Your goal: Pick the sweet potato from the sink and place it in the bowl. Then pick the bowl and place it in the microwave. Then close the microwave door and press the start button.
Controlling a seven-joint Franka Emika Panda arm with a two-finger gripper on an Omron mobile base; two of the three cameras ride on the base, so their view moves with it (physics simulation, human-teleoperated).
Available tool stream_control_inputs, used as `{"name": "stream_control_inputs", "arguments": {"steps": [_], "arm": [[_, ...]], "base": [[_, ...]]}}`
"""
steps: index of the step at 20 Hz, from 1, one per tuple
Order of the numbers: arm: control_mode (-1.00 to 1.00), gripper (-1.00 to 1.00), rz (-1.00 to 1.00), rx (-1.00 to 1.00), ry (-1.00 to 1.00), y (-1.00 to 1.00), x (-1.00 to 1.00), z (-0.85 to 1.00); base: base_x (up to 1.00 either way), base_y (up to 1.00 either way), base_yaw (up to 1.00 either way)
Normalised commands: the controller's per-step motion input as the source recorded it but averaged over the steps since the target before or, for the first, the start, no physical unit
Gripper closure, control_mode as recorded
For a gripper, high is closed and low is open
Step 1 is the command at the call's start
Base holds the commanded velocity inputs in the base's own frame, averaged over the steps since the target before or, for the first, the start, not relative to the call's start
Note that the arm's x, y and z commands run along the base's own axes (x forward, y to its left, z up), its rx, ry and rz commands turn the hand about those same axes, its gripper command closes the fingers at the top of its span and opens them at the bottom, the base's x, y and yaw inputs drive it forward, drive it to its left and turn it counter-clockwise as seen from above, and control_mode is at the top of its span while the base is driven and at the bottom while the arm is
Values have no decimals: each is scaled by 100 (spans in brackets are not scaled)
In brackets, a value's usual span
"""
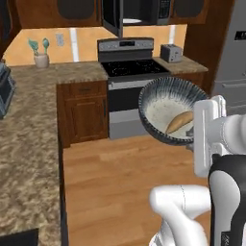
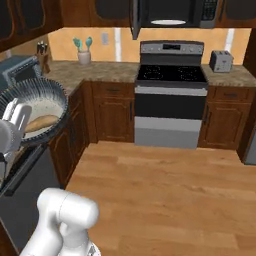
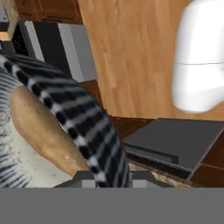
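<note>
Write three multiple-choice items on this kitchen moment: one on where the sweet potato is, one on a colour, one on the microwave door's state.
1. Where is the sweet potato?
A. on the stove
B. inside the bowl
C. on the floor

2. What colour is the inside of the bowl?
A. pale whitish
B. red
C. green

3. How is the microwave door?
A. shut
B. swung open
C. missing

Answers: 1 B, the tuber lies in the bowl held by the pincer; 2 A, its interior shows pale and speckled; 3 B, the door juts outward above the stove.
</note>
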Motion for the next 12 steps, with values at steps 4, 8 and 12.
{"name": "stream_control_inputs", "arguments": {"steps": [4, 8, 12], "arm": [[100, 100, 0, 0, 0, 0, 0, 0], [100, 100, 0, 0, 0, 0, 0, 0], [100, 100, 0, 0, 0, 0, 0, 0]], "base": [[77, -100, -32], [100, -99, -6], [100, -99, 0]]}}
